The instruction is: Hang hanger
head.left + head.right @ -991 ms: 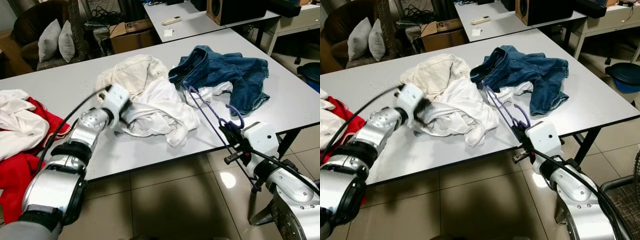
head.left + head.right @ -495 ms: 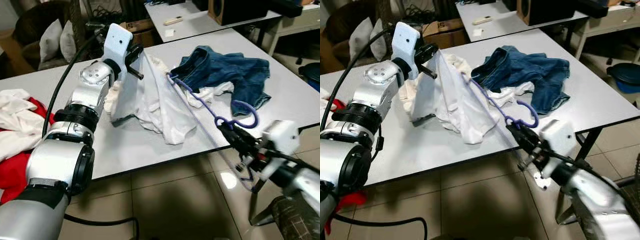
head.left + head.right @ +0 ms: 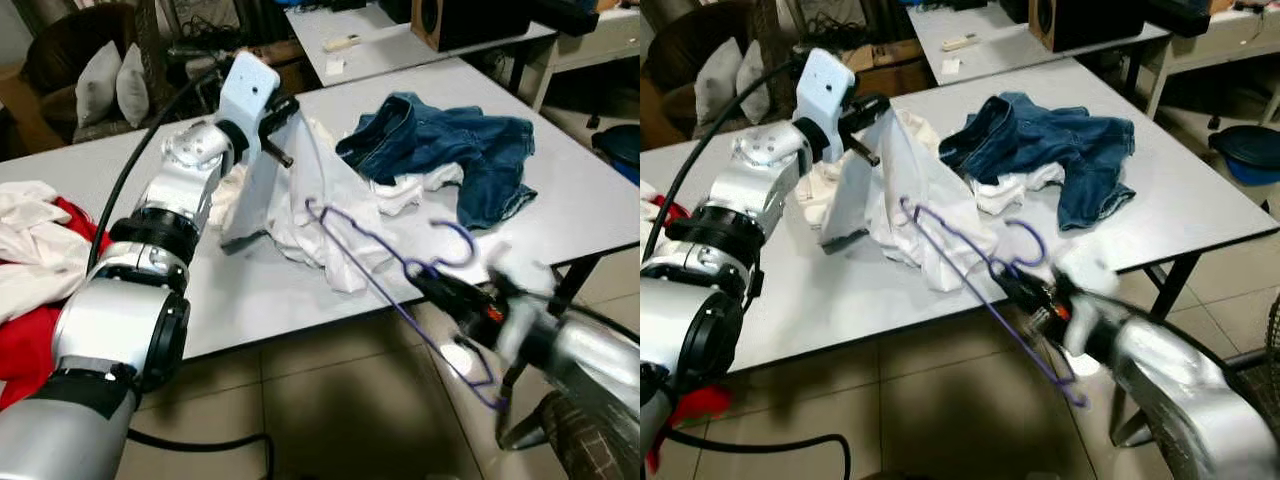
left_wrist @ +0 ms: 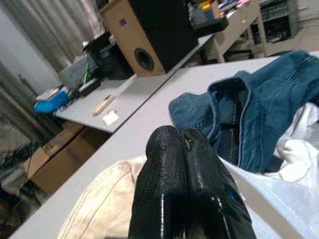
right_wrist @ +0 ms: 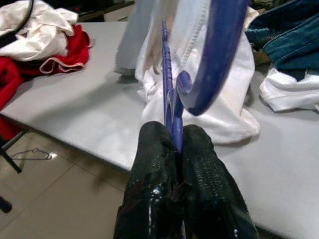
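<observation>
A purple plastic hanger point(image 3: 352, 262) is held in the air at the table's front edge, gripped near its hook point(image 3: 458, 238) by my right gripper point(image 3: 432, 285), which is shut on it point(image 5: 172, 133). Its far tip reaches to the white garment point(image 3: 300, 190). My left gripper point(image 3: 283, 112) is raised above the table and shut on that garment's top edge, so the cloth hangs down in a sheet. In the left wrist view the fingertips point(image 4: 167, 142) are pressed together over pale cloth.
Blue jeans point(image 3: 440, 140) and a cream garment point(image 3: 818, 185) lie on the grey table point(image 3: 570, 205). Red and white clothes point(image 3: 30, 260) sit at its left end. Behind stand a second table point(image 3: 390, 45) with a speaker point(image 3: 470, 20), and a chair with cushions point(image 3: 110, 80).
My left gripper lifted the white garment off the pile and holds it up. My right gripper swung the hanger left, toward the hanging cloth; the right arm is blurred.
</observation>
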Controlling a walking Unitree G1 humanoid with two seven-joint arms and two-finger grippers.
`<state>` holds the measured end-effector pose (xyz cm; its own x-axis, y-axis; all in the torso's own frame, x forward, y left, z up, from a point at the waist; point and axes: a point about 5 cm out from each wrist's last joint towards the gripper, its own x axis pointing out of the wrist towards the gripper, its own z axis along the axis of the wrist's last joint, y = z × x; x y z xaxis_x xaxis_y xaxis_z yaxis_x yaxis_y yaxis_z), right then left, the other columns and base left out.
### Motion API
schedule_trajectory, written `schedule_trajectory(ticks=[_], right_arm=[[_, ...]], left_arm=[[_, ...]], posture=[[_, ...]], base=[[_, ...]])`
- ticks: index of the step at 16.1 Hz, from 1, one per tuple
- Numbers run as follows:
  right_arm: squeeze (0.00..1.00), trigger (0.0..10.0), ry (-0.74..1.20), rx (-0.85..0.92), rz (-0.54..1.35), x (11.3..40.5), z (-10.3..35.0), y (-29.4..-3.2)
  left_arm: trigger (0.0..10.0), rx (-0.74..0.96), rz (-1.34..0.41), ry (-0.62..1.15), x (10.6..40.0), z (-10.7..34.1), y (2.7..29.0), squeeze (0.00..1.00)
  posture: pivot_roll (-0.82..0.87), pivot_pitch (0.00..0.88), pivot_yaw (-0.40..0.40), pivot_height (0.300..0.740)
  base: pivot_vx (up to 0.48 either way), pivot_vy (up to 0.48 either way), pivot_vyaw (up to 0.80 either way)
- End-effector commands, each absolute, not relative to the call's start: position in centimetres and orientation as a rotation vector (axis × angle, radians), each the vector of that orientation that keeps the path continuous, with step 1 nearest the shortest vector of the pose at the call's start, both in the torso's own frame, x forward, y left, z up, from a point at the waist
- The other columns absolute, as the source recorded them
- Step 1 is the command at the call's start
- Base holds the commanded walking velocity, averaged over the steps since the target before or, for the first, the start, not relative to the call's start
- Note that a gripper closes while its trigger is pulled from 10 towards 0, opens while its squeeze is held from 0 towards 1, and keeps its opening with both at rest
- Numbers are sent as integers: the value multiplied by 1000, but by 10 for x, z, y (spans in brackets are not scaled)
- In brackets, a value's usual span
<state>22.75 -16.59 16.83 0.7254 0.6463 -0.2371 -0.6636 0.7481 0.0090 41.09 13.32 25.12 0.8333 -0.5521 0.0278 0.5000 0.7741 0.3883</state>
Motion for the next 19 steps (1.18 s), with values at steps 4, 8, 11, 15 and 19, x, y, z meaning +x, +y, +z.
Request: schedule_trajectory(ticks=[4,8,11,15,19], right_arm=[[0,10000,286,-40,638,259,170,-155],[0,10000,214,85,425,286,191,-171],[0,10000,76,147,267,299,222,-203],[0,10000,50,165,317,295,230,-203],[0,10000,54,142,416,286,224,-188]], left_arm=[[0,414,-553,-175,410,266,145,0],[0,415,-434,-280,409,293,168,0],[0,377,-357,-455,403,326,182,0],[0,398,-416,-404,405,320,178,0],[2431,378,-646,-212,402,258,148,0]], posture=[[-106,0,164,740],[-90,0,142,740],[-93,0,141,740],[-94,0,143,740],[-95,0,146,740]], base=[[0,0,0],[0,0,0],[0,0,0],[0,0,0],[0,0,0]])
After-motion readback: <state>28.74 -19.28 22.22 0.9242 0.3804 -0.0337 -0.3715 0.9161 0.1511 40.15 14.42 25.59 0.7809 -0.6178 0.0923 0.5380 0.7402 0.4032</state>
